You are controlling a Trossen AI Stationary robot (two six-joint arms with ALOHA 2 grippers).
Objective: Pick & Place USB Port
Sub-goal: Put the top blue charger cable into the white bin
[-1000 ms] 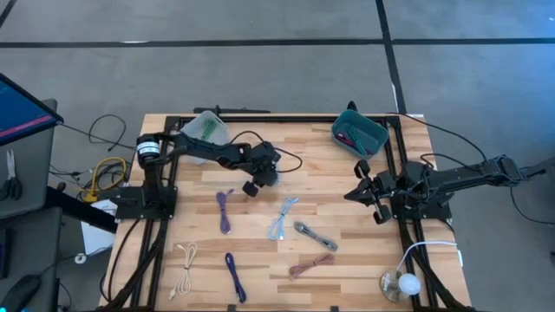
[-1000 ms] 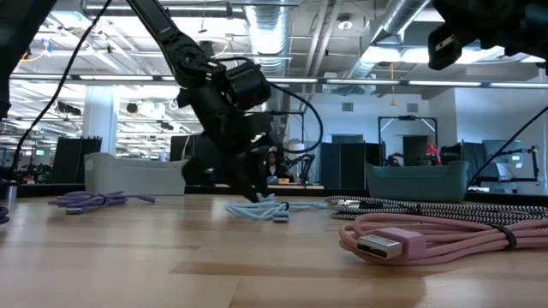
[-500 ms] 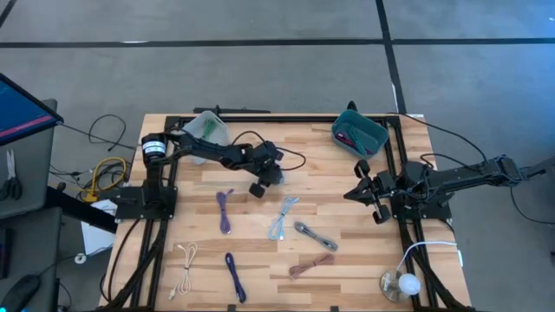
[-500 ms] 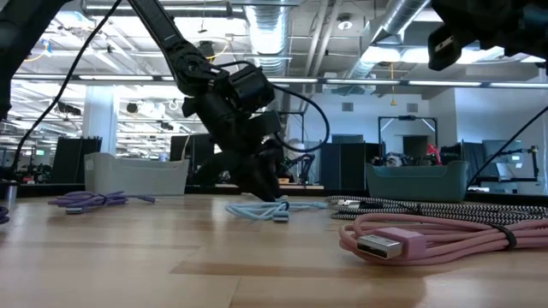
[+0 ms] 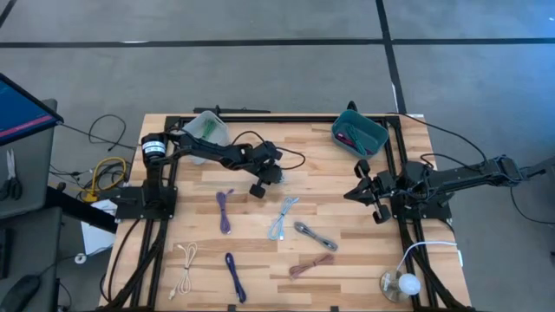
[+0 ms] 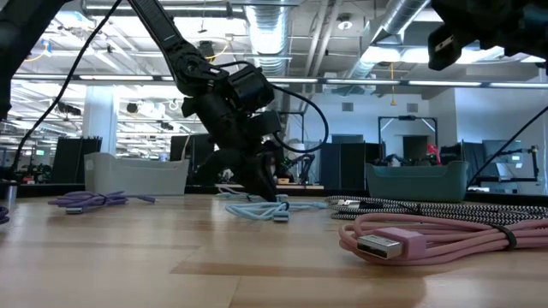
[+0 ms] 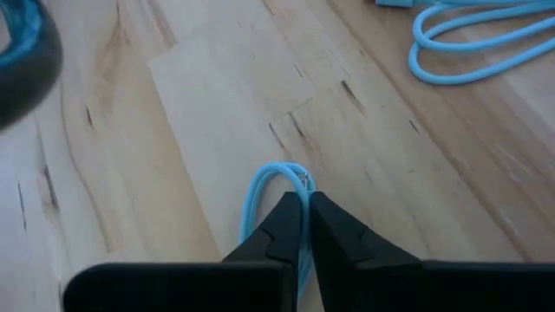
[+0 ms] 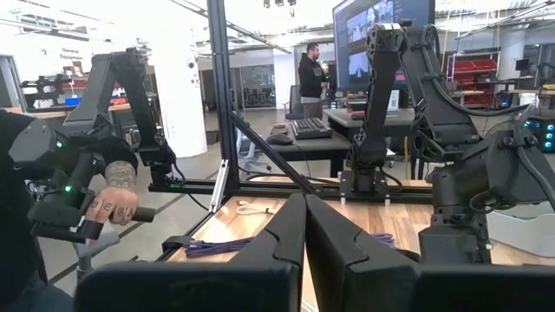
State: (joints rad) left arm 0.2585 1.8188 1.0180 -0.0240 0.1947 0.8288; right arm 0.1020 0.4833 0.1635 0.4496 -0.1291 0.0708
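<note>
Pinching a loop of the light-blue USB cable (image 7: 276, 186) in my left pincer (image 7: 303, 227), low over the counter (image 5: 347, 247) centre, ready to lift. Right pincer (image 8: 303, 227) idles shut, right side.

No legible text, label, brand or number anywhere except a 'General Equipment' sign in the background.

The pale wooden plank tabletop (image 7: 217, 104) looks smooth and matt, with visible grain and small dark knots. The light blue rubbery cable (image 7: 269, 186) has a soft sheen. The black plastic fingers (image 7: 334, 234) look matt. The pink plastic-coated USB cable (image 6: 445, 238) ends in a shiny metal plug.
</note>
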